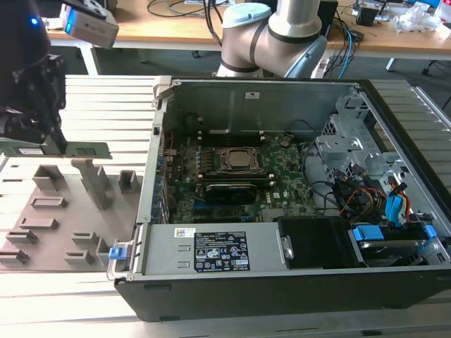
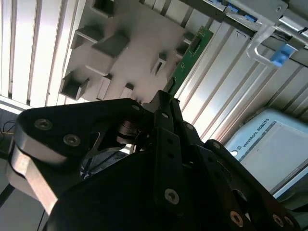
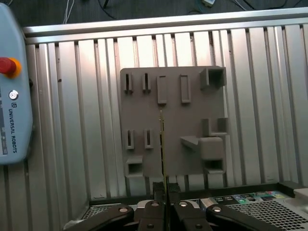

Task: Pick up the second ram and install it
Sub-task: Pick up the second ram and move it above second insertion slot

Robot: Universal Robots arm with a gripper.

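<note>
Black and silver-grey sheet metal forms the open computer case point(image 1: 282, 289), which lies on its side on the ribbed aluminium surface point(image 1: 106, 105) with its labelled wall nearest in the exterior view. Inside it is a green motherboard point(image 1: 282, 169). A black expansion card point(image 1: 229, 191) sits on the board, just nearer than the square silver processor socket point(image 1: 239, 159).

At the exterior view's left, beside the case, a flat grey plastic holder plate point(image 1: 56, 211) with raised blocks rests on the surface. Above it, the black end effector point(image 1: 49, 137) is clamped on the second ram point(image 1: 81, 150), a slim, long green circuit-board stick held level. The stick clears the tallest block.

In the first wrist view the second ram point(image 3: 163, 139) is seen edge-on, gripped between the two fingers of the end effector point(image 3: 166, 191). Beyond it is the holder plate point(image 3: 192, 101). In the second wrist view the stick point(image 2: 190, 57) juts out from the end effector point(image 2: 166, 98) over the holder plate point(image 2: 134, 33).

Far off stand the silver-grey arm point(image 1: 282, 32) and a wooden desk point(image 1: 176, 28) strewn with cables.
</note>
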